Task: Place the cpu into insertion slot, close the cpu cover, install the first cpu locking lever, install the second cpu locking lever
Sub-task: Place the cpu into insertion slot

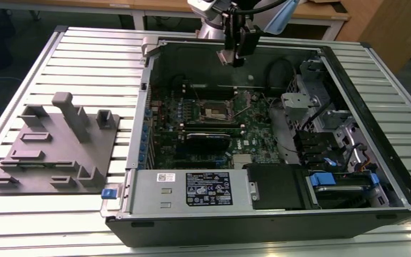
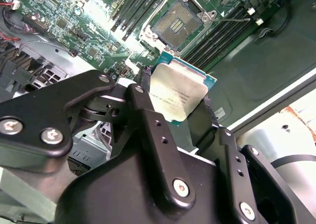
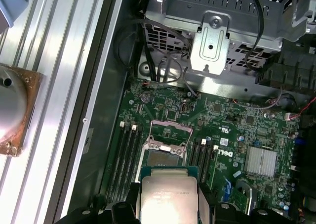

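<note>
My gripper (image 1: 233, 60) hangs above the back of the open computer case, shut on the cpu (image 1: 227, 58), a small square chip with a silver-grey top. Both wrist views show the cpu (image 2: 177, 93) (image 3: 168, 197) clamped by its edges between my black fingers (image 2: 143, 88). The insertion slot (image 1: 216, 111) (image 2: 175, 23) (image 3: 165, 157) lies uncovered on the green board, below and apart from the chip. The cpu cover (image 3: 170, 130) stands tipped open at the slot's far side. A thin locking lever (image 2: 236, 19) sticks out loose beside the slot.
A grey fixture plate (image 1: 55, 150) with upright blocks lies at the exterior view's left. The case holds a labelled power supply (image 1: 191, 190), a black card (image 1: 207, 142), memory slots (image 2: 133, 6), a metal drive cage (image 1: 312, 107) and loose cables (image 3: 163, 61).
</note>
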### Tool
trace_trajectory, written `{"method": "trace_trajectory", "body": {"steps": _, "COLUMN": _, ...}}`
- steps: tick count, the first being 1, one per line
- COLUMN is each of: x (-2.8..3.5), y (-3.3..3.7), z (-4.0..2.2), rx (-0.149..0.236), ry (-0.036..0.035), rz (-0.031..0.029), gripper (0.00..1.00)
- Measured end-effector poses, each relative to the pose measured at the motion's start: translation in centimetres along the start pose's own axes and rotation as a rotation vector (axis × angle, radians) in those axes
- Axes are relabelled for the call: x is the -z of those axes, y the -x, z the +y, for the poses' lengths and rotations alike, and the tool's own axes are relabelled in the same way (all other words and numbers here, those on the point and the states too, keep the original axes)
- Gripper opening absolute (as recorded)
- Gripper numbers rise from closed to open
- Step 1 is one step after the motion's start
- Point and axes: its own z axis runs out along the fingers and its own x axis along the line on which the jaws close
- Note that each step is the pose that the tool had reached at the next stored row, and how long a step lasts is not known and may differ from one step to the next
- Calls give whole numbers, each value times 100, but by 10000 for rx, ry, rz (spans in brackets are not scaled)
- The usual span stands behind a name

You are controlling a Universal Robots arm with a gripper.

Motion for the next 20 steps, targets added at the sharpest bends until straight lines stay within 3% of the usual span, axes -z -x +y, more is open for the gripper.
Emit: {"method": "trace_trajectory", "body": {"steps": 20, "x": -1, "y": 0, "z": 0, "rx": -76, "ry": 2, "rz": -6, "gripper": 54}}
